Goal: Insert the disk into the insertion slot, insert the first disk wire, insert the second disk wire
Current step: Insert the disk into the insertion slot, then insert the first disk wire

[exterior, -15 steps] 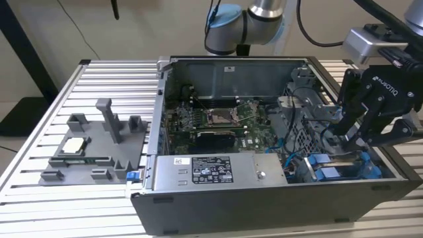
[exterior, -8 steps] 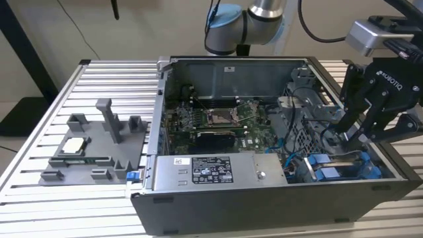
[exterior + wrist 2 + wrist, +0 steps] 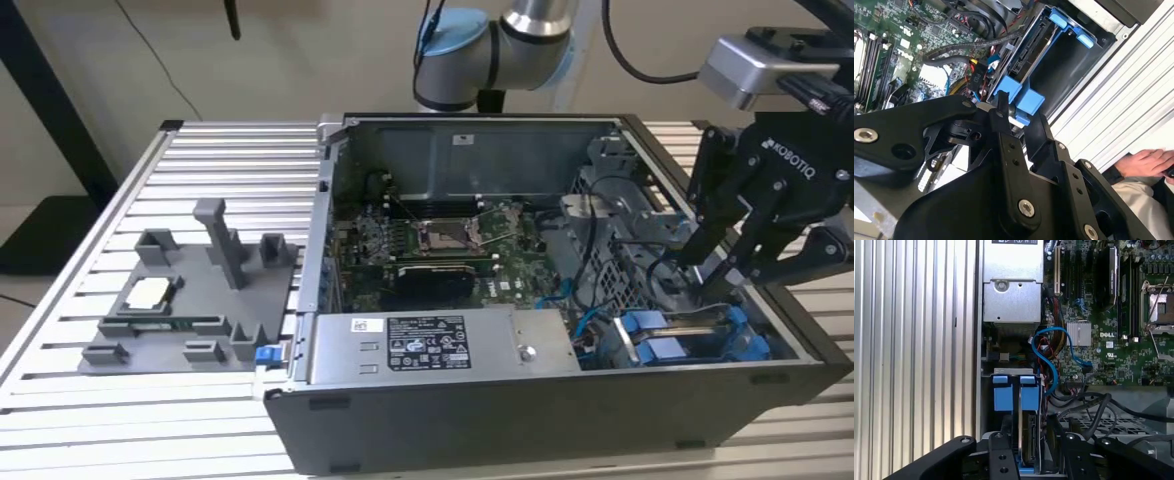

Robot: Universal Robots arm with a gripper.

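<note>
2 fingers (image 3: 1000, 460) spread astride disk (image 3: 1028, 440), edge-on w/ blue carrier (image 3: 1006, 397), inside PC case (image 3: 534, 420).

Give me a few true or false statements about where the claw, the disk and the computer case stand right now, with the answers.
1. The claw reaches into the computer case at the disk. True.
2. The power-supply box lies outside the case. False: it sits inside the case.
3. A blue cable curves beside the motherboard. True.
4. The grey fixture tray is on the exterior view's right of the case. False: it is on the left.
</note>
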